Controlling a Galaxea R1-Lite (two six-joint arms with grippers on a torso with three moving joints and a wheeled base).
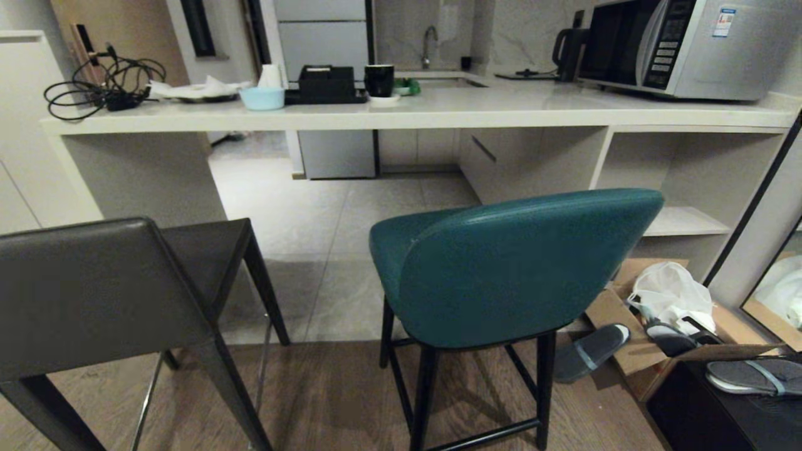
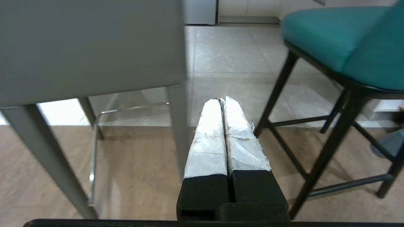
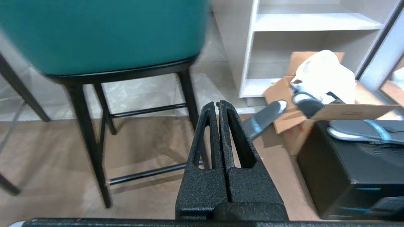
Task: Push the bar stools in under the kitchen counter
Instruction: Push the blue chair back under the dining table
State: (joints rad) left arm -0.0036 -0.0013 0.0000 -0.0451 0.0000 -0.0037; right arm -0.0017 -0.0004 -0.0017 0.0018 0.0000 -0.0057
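You'll find nothing legible here. The microwave [image 1: 683, 47] at two o'clock on the surface [image 1: 438, 109] carries a sticker [image 1: 723, 22] and button panel [image 1: 665, 44], but their print is too small to read.
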